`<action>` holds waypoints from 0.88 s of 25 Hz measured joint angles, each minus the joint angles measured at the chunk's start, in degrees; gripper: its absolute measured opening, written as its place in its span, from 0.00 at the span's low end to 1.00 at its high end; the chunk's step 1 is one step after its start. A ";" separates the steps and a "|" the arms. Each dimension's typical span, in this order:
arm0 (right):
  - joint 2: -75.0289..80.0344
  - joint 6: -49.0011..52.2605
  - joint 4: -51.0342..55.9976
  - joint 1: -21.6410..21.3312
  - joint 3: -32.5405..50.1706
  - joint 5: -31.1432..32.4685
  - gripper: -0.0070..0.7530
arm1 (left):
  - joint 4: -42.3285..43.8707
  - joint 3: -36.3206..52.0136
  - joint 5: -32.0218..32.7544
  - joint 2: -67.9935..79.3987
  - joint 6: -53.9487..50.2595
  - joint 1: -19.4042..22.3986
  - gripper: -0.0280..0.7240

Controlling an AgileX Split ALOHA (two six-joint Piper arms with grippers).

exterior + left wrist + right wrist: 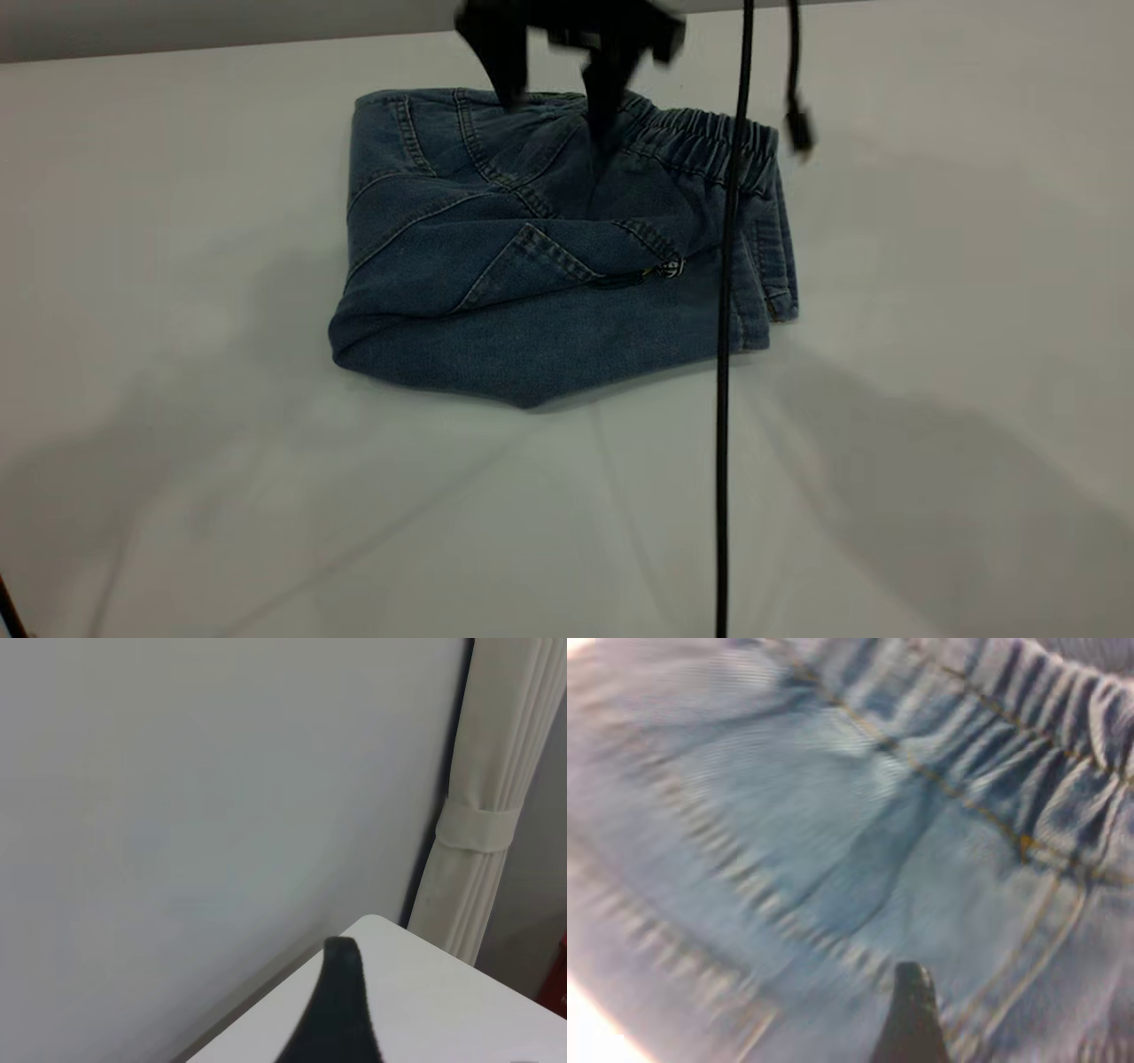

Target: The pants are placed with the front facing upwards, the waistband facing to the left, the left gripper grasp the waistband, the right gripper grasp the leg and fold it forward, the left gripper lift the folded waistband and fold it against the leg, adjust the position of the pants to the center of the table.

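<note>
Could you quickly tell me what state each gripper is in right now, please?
Left gripper: away from the pants, near a table corner; cannot be told.
Right gripper: open, holding nothing, fingertips at the pants near the waistband.

Dim, soft shadows; R wrist view blurred

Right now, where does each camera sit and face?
Exterior: high above, looking steeply down at folded blue denim pants on the white table; black right claw shows, open.
Left wrist: on the left arm, facing a grey wall and cream tied curtain past a table corner; black left claw partly shows.
Right wrist: close over the pants' gathered elastic waistband; claw partly shows.
Shared: exterior and right wrist both see the waistband.
</note>
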 joint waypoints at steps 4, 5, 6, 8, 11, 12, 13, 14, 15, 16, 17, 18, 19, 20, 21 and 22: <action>-5.77 -7.88 -4.84 0.02 0.00 0.00 0.66 | 0.38 0.00 1.27 -0.35 -0.06 0.00 0.80; -7.47 -11.11 -5.75 -0.03 0.00 0.00 0.66 | 0.61 0.00 1.69 -0.66 -0.12 0.00 0.80; -9.26 -14.81 -5.78 -0.03 0.00 0.00 0.66 | 0.74 0.00 2.18 -1.15 -0.12 0.00 0.80; -12.36 -22.57 -4.83 0.02 0.00 0.00 0.66 | 1.80 0.00 3.79 -2.27 -0.12 0.00 0.80; -18.26 -34.76 -1.23 0.07 -0.05 0.06 0.65 | 5.47 0.00 5.93 -4.40 -1.84 0.00 0.80; -20.20 -38.22 -0.08 0.07 -0.05 0.06 0.64 | 7.43 0.00 6.52 -5.19 -2.98 0.00 0.80; -22.05 -43.04 1.79 0.07 -0.05 0.06 0.64 | 9.67 0.00 7.08 -6.09 -4.46 0.00 0.80; -23.59 -47.02 3.28 0.07 0.01 0.11 0.63 | 12.26 0.00 7.86 -7.12 -6.30 0.00 0.80; -25.08 -50.29 5.11 0.07 0.01 0.18 0.63 | 14.56 0.00 8.69 -8.01 -8.36 0.00 0.80; -27.17 -54.00 7.77 0.07 0.01 0.18 0.62 | 17.28 0.00 9.91 -9.15 -10.23 0.00 0.80; -28.99 -56.93 9.58 0.07 0.01 0.18 0.61 | 20.00 0.00 11.44 -10.32 -12.64 0.00 0.80; -30.50 -60.07 11.58 0.07 0.01 0.18 0.60 | 22.41 0.00 12.66 -11.32 -15.29 0.00 0.80; -32.26 -62.81 13.30 0.26 0.01 0.18 0.59 | 25.33 0.00 14.20 -12.56 -17.62 0.00 0.80; -33.97 -64.85 14.57 0.63 0.01 0.13 0.58 | 28.19 0.00 15.73 -13.82 -20.36 0.00 0.80; -35.33 -67.04 15.59 0.86 0.01 0.12 0.58 | 30.92 0.00 17.38 -15.06 -22.90 0.00 0.80; -36.90 -68.74 16.47 1.37 0.01 0.12 0.57 | 32.84 0.00 18.99 -16.02 -25.17 0.00 0.80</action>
